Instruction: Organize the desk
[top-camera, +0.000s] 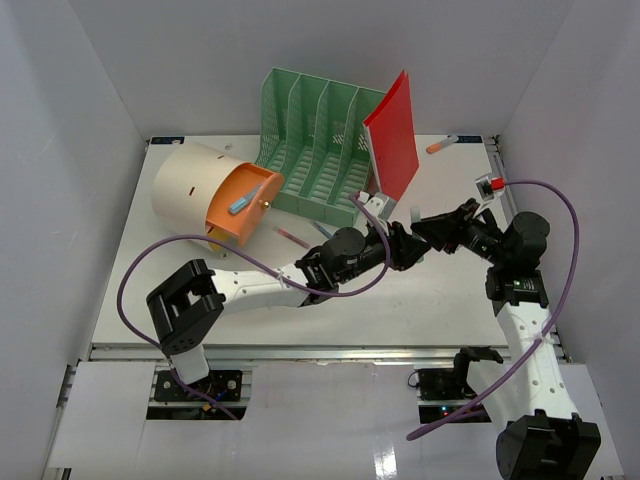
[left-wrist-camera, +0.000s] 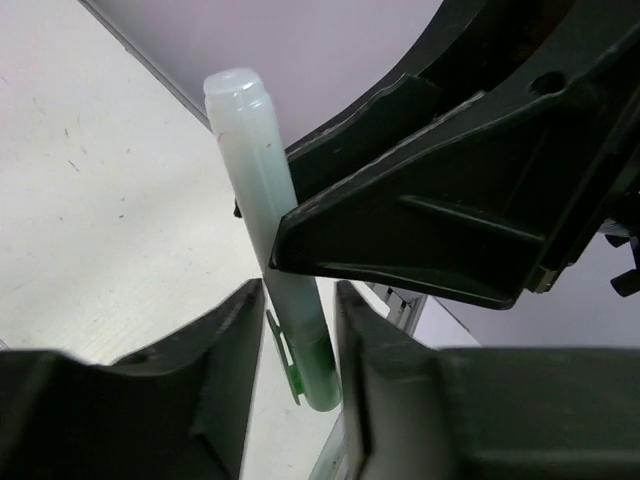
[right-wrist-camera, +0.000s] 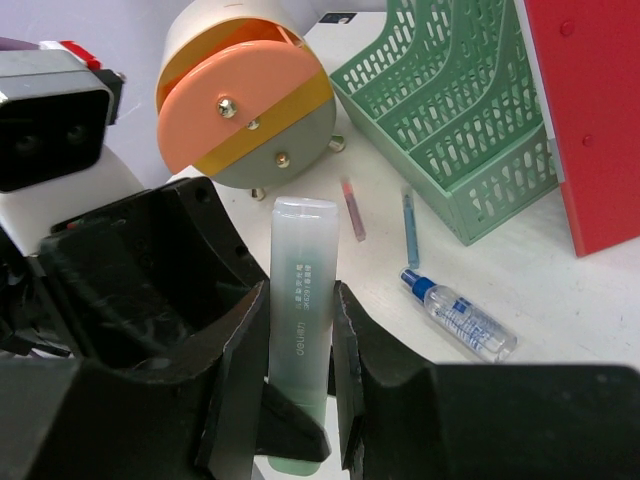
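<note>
- Translucent pale-green plastic pen (right-wrist-camera: 303, 250) is held above the large flat white desk (top-camera: 450, 300), right of centre, and is clamped by the right gripper (right-wrist-camera: 300, 310), whose jaws are pressed against both its sides
- The left gripper (left-wrist-camera: 300, 300) is set about the pen's other end with its jaws drawn close on either side; whether they already grip cannot be told
- The step in hand is judged to be a handover of the pen from the right arm to the left
- Next, a firm pinch by the left is called for before the right lets go, then a carry to a holder, perhaps the beige cylinder with the orange face (top-camera: 205, 190)
- The green slotted plastic file rack (top-camera: 315, 140) and the red flat folder (top-camera: 392, 135) at its right end are stood just behind the meeting point, and could be knocked by a careless swing
- A small clear spray bottle (right-wrist-camera: 460, 318), a pink pen (right-wrist-camera: 353, 210) and a blue pen (right-wrist-camera: 409, 228) are seen lying loose on the desk nearby
</note>
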